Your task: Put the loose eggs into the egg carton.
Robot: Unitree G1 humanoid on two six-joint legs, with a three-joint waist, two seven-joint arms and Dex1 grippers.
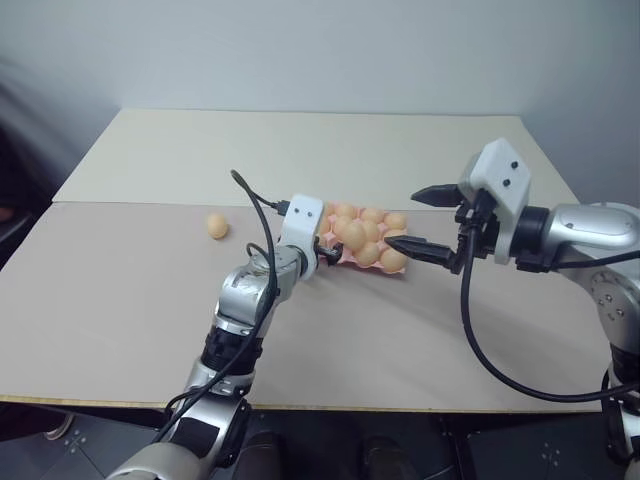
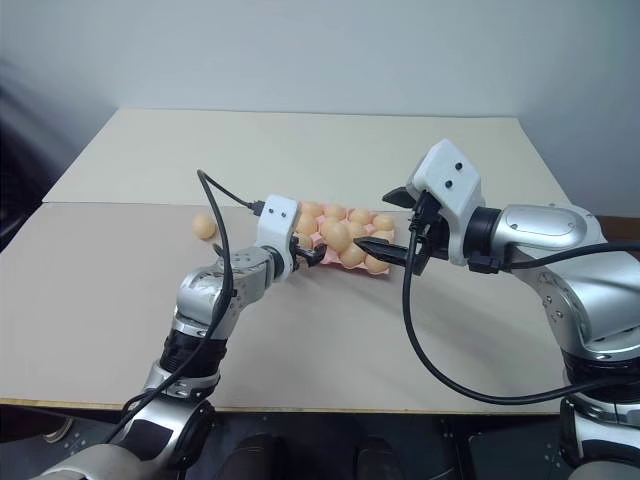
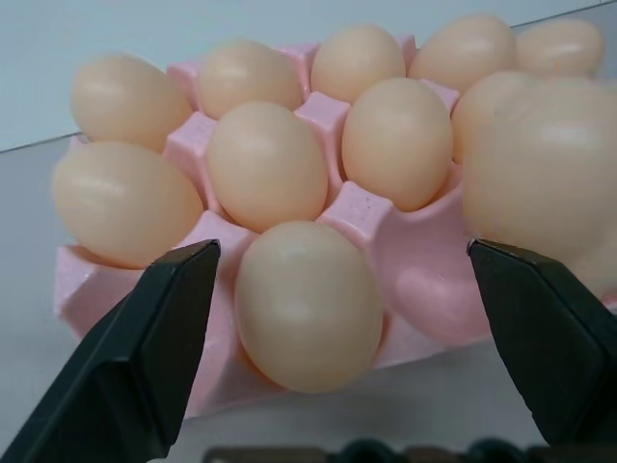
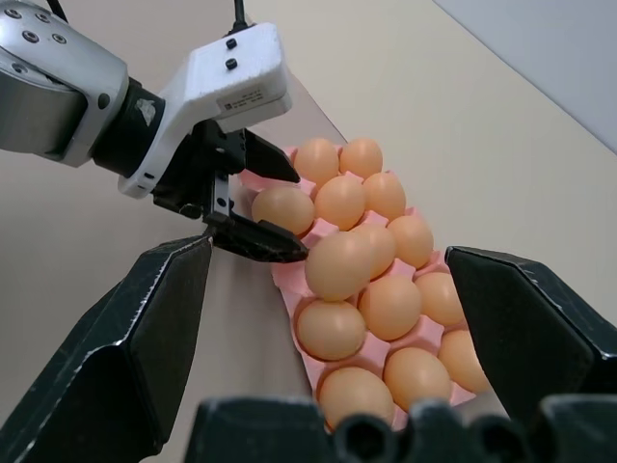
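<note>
No readable writing is showing on the tools or the carton. The pale pink egg carton is sitting at the centre of the frame on the beige bench, nearly full of tan eggs, with one egg resting on top of the others. The left tool is standing with its fingers spread wide and empty at the carton's left edge. The right tool is hanging open too, holding nothing, just right of the carton. One loose egg is lying left of centre, well apart from both tools, with a black cable between it and the carton.
</note>
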